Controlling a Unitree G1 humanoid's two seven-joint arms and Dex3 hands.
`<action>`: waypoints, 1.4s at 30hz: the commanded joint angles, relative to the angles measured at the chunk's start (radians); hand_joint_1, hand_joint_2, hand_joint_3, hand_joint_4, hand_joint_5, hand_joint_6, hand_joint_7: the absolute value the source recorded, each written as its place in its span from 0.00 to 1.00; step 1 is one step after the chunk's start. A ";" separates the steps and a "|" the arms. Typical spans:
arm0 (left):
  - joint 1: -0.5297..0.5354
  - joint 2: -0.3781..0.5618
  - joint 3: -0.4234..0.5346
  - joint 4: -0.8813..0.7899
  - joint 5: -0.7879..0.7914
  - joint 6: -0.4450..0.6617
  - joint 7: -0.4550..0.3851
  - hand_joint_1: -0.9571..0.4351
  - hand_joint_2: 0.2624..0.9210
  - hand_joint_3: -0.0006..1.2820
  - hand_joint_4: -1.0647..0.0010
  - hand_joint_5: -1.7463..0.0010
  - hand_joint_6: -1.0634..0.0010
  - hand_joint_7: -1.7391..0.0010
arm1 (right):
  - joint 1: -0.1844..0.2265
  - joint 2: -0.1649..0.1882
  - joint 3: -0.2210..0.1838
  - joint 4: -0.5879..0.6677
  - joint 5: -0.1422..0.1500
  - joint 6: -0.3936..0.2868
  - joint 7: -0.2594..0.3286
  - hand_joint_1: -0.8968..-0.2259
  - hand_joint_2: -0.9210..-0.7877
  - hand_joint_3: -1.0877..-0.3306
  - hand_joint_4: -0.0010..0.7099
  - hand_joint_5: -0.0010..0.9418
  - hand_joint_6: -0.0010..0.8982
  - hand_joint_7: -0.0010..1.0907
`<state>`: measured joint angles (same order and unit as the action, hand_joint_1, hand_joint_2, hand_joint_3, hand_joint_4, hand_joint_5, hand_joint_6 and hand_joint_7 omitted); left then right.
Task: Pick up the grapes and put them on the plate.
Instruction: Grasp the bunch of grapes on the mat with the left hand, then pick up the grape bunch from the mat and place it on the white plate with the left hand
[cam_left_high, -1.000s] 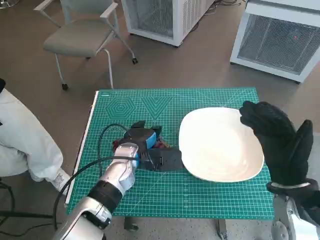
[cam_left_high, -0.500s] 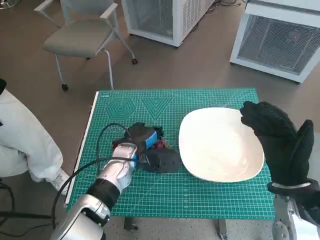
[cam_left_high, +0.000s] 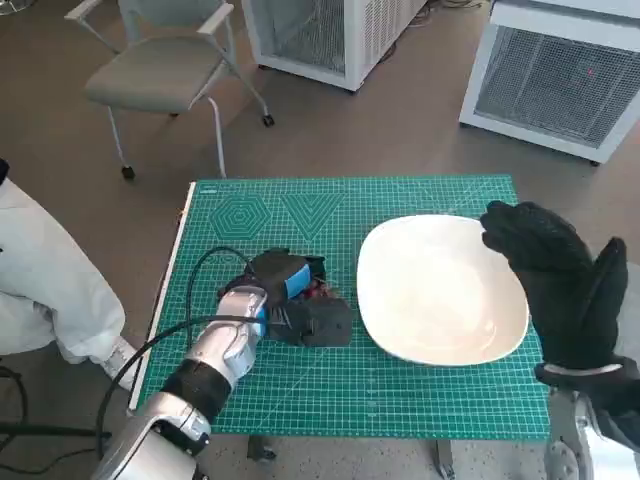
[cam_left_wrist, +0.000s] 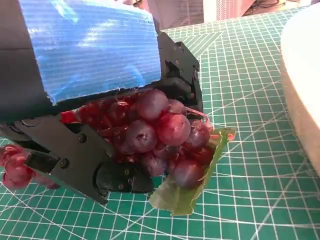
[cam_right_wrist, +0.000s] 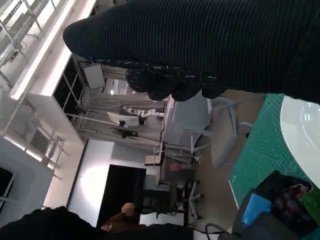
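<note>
A bunch of dark red grapes (cam_left_wrist: 159, 131) with a green leaf (cam_left_wrist: 186, 194) sits inside my left hand (cam_left_high: 293, 300), whose black fingers (cam_left_wrist: 75, 155) curl round it from both sides. The bunch hangs low over the green cutting mat (cam_left_high: 400, 390), just left of the white plate (cam_left_high: 440, 300). In the head view only a few grapes (cam_left_high: 322, 291) show past the blue-taped back of the hand. My right hand (cam_left_high: 560, 290) stands raised over the plate's right rim, fingers together and holding nothing. The right wrist view shows the plate's rim (cam_right_wrist: 304, 125) and the grapes (cam_right_wrist: 288, 198) far off.
A black cable (cam_left_high: 203, 280) loops over the mat beside my left wrist. A person in white (cam_left_high: 50, 280) sits at the table's left edge. A grey chair (cam_left_high: 160, 70) and two white cabinets (cam_left_high: 340, 30) (cam_left_high: 570, 80) stand on the floor beyond.
My left hand's fingers have curled in tighter round the grapes, and the forearm has shifted slightly left. The right hand has stayed where it was.
</note>
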<state>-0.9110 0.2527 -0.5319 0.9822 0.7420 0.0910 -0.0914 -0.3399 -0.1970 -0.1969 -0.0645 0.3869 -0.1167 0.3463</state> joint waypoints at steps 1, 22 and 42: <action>0.018 0.021 0.005 -0.020 -0.007 -0.007 0.017 0.69 0.73 0.44 0.63 0.04 0.47 0.33 | 0.008 -0.006 -0.002 0.015 -0.003 0.010 0.002 0.88 0.00 0.64 0.53 0.96 0.30 0.94; 0.065 0.098 0.056 -0.315 -0.011 0.041 -0.034 0.84 0.76 0.45 0.61 0.11 0.55 0.50 | 0.012 -0.006 -0.003 0.003 -0.001 0.012 0.000 0.88 0.00 0.64 0.53 0.95 0.30 0.94; 0.134 0.185 0.214 -0.827 -0.047 0.071 -0.123 0.69 0.97 0.04 0.29 0.31 0.34 0.43 | 0.011 0.004 0.002 0.007 -0.007 0.000 -0.004 0.88 0.00 0.64 0.53 0.95 0.30 0.94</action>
<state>-0.7937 0.4274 -0.3394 0.1952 0.7098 0.1767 -0.2120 -0.3416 -0.1957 -0.1962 -0.0660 0.3869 -0.1200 0.3461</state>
